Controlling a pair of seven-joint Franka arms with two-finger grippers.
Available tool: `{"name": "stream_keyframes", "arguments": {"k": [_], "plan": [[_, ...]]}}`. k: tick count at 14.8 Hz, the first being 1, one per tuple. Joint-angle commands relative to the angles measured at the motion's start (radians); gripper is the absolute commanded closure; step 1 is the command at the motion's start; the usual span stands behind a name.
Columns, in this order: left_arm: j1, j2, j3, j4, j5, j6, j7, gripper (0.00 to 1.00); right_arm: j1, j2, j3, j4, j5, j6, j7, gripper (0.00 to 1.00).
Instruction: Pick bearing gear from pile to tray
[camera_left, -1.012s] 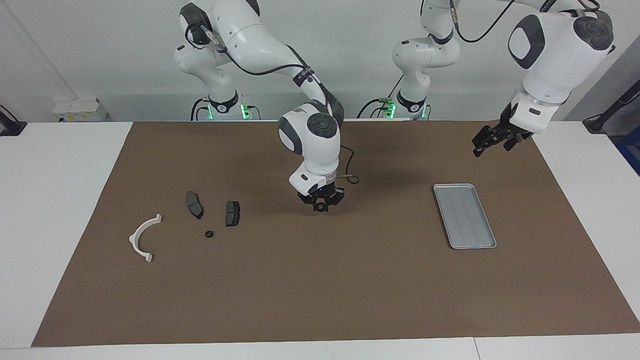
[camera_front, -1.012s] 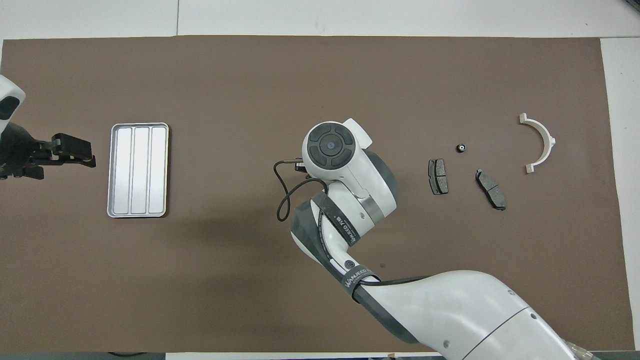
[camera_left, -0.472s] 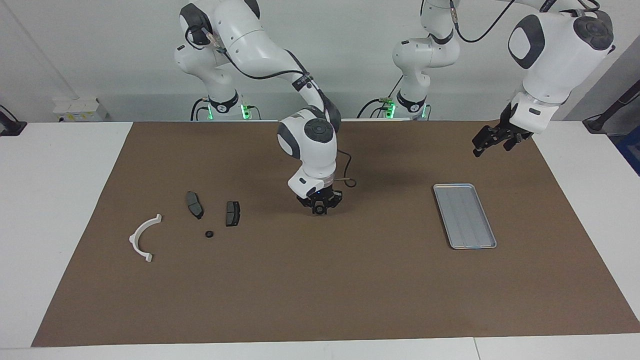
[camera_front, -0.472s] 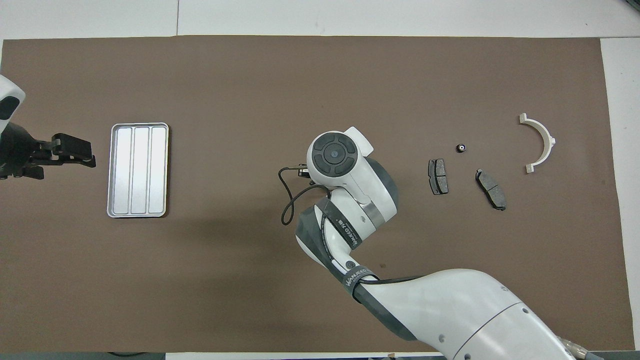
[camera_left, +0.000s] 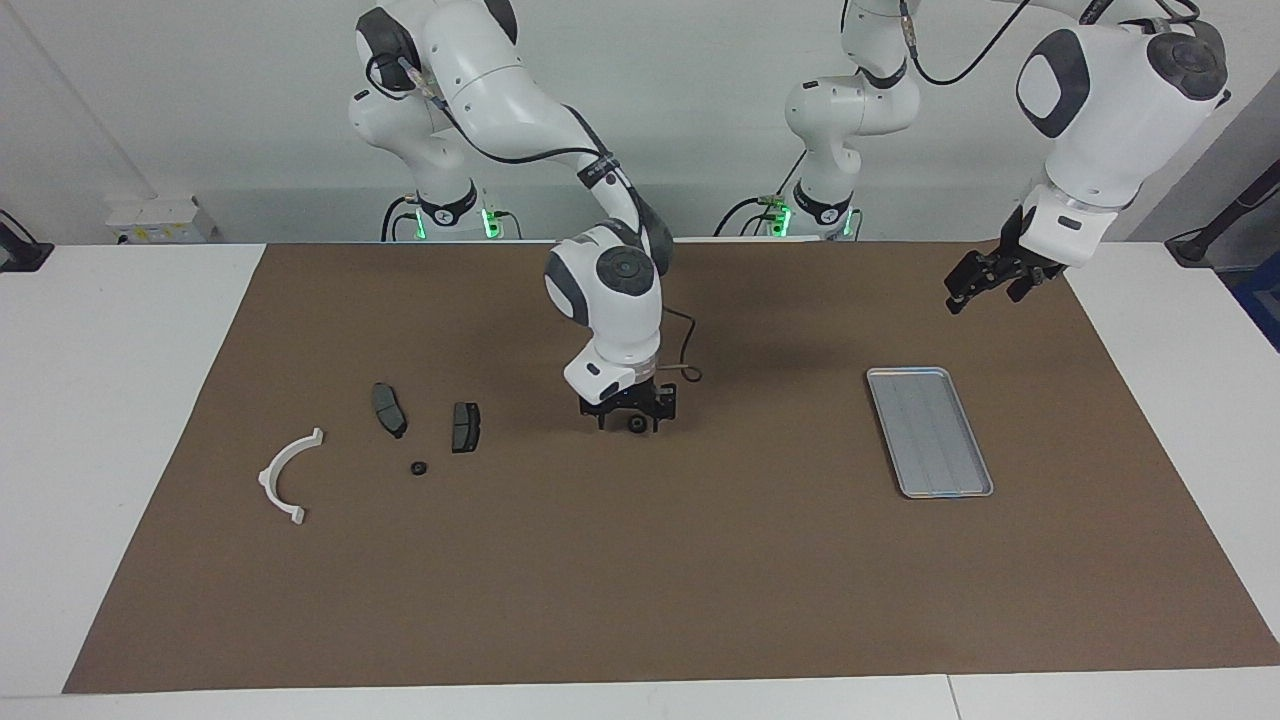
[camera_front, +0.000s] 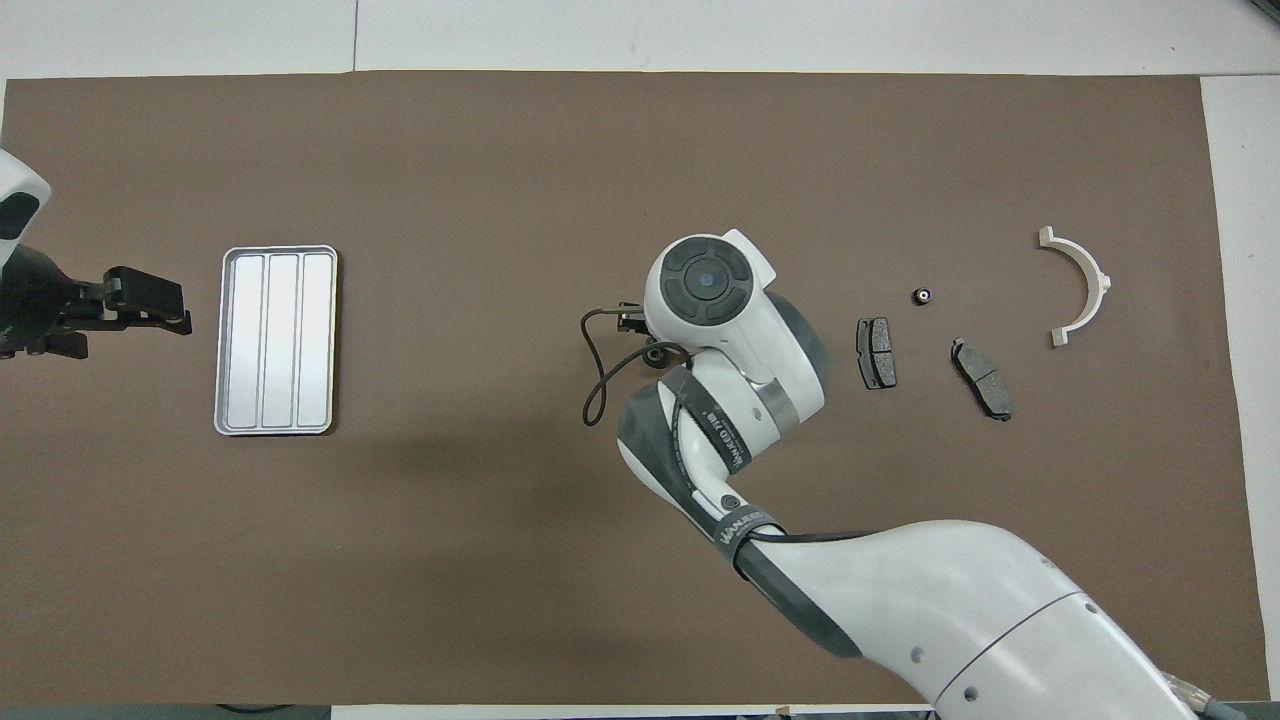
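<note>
My right gripper (camera_left: 630, 421) is low over the middle of the mat with its fingers apart. A small black ring (camera_left: 636, 427) lies on the mat between them; it also shows in the overhead view (camera_front: 653, 353) beside the wrist that hides the gripper. The pile lies toward the right arm's end: a white half-ring bracket (camera_left: 286, 476) (camera_front: 1086, 285), two dark grey pads (camera_left: 388, 408) (camera_left: 465, 426) and another black ring (camera_left: 419, 467) (camera_front: 921, 295). The silver tray (camera_left: 928, 430) (camera_front: 276, 340) lies toward the left arm's end, with nothing in it. My left gripper (camera_left: 985, 282) (camera_front: 148, 300) waits raised beside the tray.
A brown mat (camera_left: 640, 580) covers the table, with white table surface (camera_left: 110, 400) around it. The right arm's cable loops (camera_front: 598, 385) beside its wrist.
My right gripper has shifted toward the pile and come lower. Its fingers have spread, and the ring it carried now lies on the mat. The left arm has not moved.
</note>
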Motion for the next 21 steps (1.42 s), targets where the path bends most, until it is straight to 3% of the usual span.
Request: {"name": "stream_keyframes", "arguments": {"k": [1,6,8,10,14,17,21], "plan": [[-0.023,-0.032,0.002,-0.036,-0.011,0.019,0.005,0.0,-0.146,-0.048,0.014,0.0,0.007,-0.023,-0.211,0.13],[-0.032,-0.031,0.0,-0.034,-0.011,0.029,-0.002,0.0,-0.349,-0.086,0.014,0.012,0.008,-0.103,-0.554,0.14],[-0.066,-0.028,0.0,-0.034,-0.009,0.06,-0.098,0.0,-0.397,-0.094,0.014,-0.003,0.008,-0.126,-0.648,0.14],[-0.116,-0.023,0.0,-0.034,-0.015,0.077,-0.243,0.0,-0.42,-0.104,0.014,-0.032,0.008,-0.126,-0.684,0.14],[-0.199,-0.006,-0.001,-0.042,-0.024,0.078,-0.338,0.0,-0.449,-0.118,0.014,-0.079,0.008,-0.109,-0.714,0.14],[-0.303,0.063,-0.001,-0.045,-0.041,0.164,-0.522,0.0,-0.457,-0.118,0.014,-0.102,0.008,-0.104,-0.721,0.14],[-0.374,0.128,-0.001,-0.045,-0.043,0.184,-0.637,0.0,-0.457,-0.117,0.014,-0.14,0.008,-0.055,-0.718,0.15]]}}
